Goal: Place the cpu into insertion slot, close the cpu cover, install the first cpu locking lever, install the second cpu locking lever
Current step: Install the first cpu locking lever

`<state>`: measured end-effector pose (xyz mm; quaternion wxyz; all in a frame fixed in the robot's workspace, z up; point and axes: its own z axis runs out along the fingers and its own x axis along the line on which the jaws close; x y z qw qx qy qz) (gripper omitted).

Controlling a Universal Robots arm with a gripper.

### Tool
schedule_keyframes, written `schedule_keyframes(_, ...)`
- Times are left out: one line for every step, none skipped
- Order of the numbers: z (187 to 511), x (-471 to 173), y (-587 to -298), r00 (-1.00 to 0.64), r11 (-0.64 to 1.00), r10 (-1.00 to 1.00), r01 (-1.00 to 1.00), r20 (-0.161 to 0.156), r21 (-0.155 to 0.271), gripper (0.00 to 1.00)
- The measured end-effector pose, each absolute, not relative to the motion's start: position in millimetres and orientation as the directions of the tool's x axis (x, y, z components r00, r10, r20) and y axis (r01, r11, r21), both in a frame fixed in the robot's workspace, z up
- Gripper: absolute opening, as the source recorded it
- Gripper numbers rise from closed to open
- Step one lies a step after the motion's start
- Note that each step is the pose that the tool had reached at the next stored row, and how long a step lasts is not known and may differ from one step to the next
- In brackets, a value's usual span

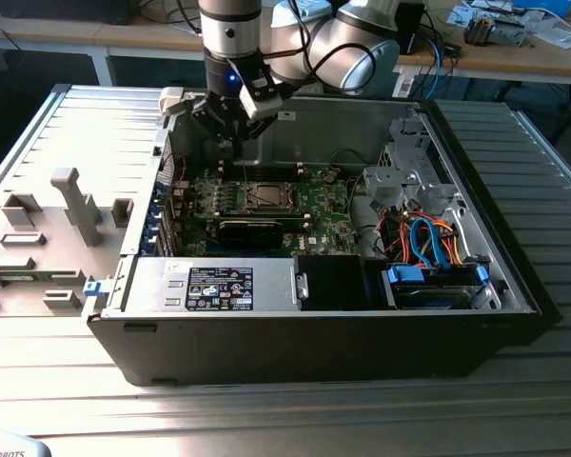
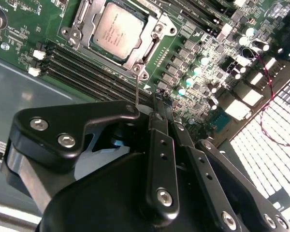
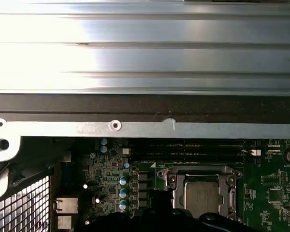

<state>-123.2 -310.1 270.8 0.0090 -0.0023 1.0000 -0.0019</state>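
Lying open on a ribbed grey metal table (image 1: 57, 133), a black desktop computer case (image 1: 314, 333) exposes its green circuit board (image 1: 314, 205). Above the board's far edge hangs the black robot gripper (image 1: 230, 143); its fingers are closed. On the board, the square dark-framed insertion slot (image 2: 82, 19) already holds the small flat silver-grey cpu (image 2: 118, 31), with the thin silver-grey metal cpu cover (image 2: 152, 46) lying down around it. The gripper (image 2: 157, 104) sits beside the slot, apart from it.
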Motion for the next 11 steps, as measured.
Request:
schedule_keyframes(271.4, -124.5, -310.1, -1.0, 1.0, -0.004, -0.004, -0.019, -0.004, 0.11)
schedule_keyframes(271.5, -125.7, -310.1, -1.0, 1.0, -0.005, -0.004, -0.019, -0.004, 0.11)
schedule_keyframes(271.5, -127.2, -310.1, -1.0, 1.0, -0.005, -0.004, -0.019, -0.003, 0.11)
schedule_keyframes(271.4, -127.8, -309.9, -1.0, 1.0, -0.004, -0.004, -0.019, -0.002, 0.11)
schedule_keyframes(271.4, -128.0, -309.5, -1.0, 1.0, -0.005, -0.005, -0.019, 0.003, 0.11)
schedule_keyframes(271.1, -128.0, -309.1, -1.0, 1.0, -0.004, -0.005, -0.019, 0.012, 0.11)
schedule_keyframes(270.7, -128.0, -308.9, -1.0, 1.0, -0.004, -0.004, -0.019, 0.015, 0.11)
schedule_keyframes(270.4, -128.0, -308.8, -1.0, 1.0, -0.004, -0.004, -0.019, 0.016, 0.11)
schedule_keyframes(269.9, -128.0, -308.9, -1.0, 1.0, -0.004, -0.004, -0.019, 0.016, 0.11)
schedule_keyframes(269.6, -128.0, -308.9, -1.0, 1.0, -0.004, -0.004, -0.019, 0.016, 0.11)
schedule_keyframes(269.2, -128.0, -308.9, -1.0, 1.0, -0.004, -0.004, -0.019, 0.016, 0.11)
